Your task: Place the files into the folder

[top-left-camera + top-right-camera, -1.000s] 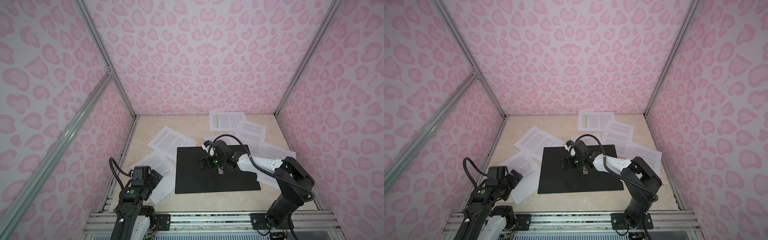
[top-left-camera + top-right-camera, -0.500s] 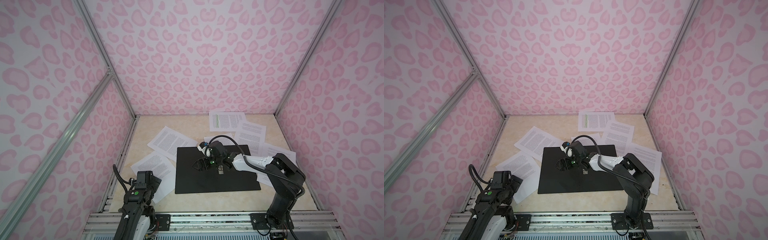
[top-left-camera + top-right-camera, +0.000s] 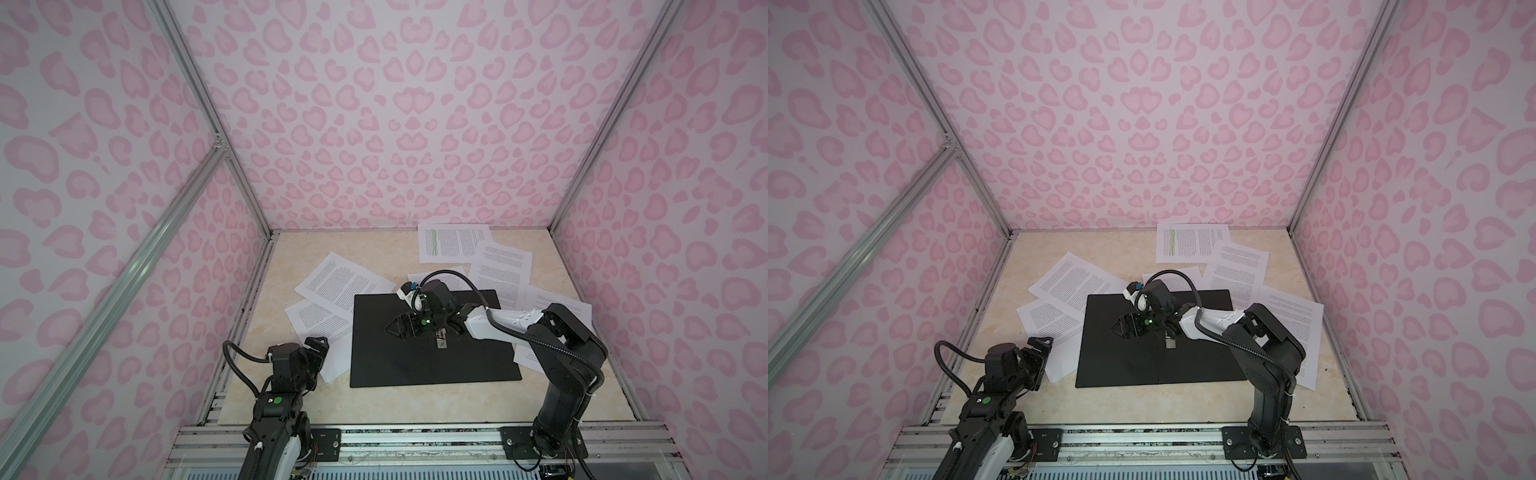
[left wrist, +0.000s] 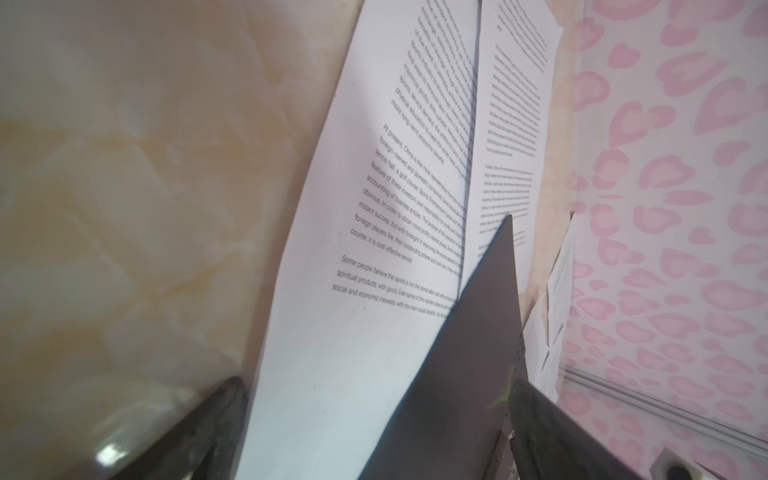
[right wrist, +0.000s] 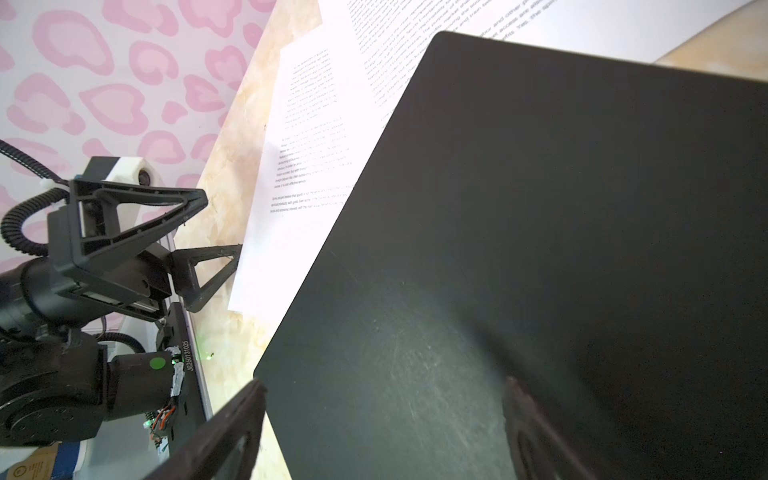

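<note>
Since the earlier frames, the right gripper [image 3: 392, 329] has shifted toward the tabletop's left edge while remaining above the folder [image 3: 415, 365]. The left gripper [image 3: 320, 347] drew back toward the near edge and has come forward again to the near-left sheet [image 3: 320, 328].

1. The tabletop [image 3: 415, 401] is beige and marbled and carries all task items.
2. The folder lies open and flat, black inside facing up, at the middle of the tabletop, somewhat closer to the near edge. No sheet lies on it in both top views.
3. Of the files, six loose sheets can be counted, all around the folder. The far-left sheet [image 3: 345, 282] and the near-left sheet overlap. The green-highlighted sheet [image 3: 453, 243] lies at the far edge. The rest lie toward the far-right corner and right edge, some partly under the folder.
4. The right gripper is empty, jaws apart, low over the folder's left half. The metal clip [image 3: 440, 341] shows just beside its body.
5. The left gripper holds nothing, jaws spread wide. One fingertip [image 5: 216, 250] is at the near-left sheet's edge; contact cannot be confirmed.

Progress, as judged: folder opened, loading not begun. Every visible sheet remains to be transferred.
</note>
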Motion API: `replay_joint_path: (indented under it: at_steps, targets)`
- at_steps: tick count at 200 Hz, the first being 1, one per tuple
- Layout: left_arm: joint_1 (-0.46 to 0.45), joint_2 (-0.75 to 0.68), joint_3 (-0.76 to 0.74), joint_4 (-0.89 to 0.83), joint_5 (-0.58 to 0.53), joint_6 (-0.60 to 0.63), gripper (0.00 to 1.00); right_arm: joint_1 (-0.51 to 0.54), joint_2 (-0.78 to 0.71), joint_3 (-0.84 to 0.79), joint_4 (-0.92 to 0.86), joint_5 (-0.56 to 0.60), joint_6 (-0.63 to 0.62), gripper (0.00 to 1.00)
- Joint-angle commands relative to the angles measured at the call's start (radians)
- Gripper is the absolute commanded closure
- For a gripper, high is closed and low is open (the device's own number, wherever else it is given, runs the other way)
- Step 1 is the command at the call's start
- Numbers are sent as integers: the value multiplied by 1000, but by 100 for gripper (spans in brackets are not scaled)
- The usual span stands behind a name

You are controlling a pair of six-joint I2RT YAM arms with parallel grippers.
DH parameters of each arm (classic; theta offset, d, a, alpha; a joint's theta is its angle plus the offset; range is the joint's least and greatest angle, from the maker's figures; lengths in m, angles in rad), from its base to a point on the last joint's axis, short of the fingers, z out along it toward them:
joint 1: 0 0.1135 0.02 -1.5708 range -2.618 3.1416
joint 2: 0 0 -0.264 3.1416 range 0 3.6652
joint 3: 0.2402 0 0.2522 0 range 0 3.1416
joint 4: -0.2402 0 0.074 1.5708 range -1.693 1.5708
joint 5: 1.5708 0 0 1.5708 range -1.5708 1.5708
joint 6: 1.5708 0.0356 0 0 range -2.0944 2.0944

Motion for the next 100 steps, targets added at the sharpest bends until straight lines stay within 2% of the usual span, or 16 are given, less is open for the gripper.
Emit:
replay_joint_path:
  at_steps: [1,40,66,81,100]
  targets:
    - [0,-60,-19,-17,57,-18,3,-1,11,-9,53,-27,19,11]
    - [0,-114,-63,93,103,-10,7,-3,19,-8,65,-47,29,12]
    - [0,-64,-21,37,74,25,13,-4,17,-10,63,-49,29,12]
    - [2,-26,-14,36,72,25,19,-7,13,-11,57,-46,29,12]
    - [1,1,-12,33,67,26,31,-16,4,-22,60,-44,32,12]
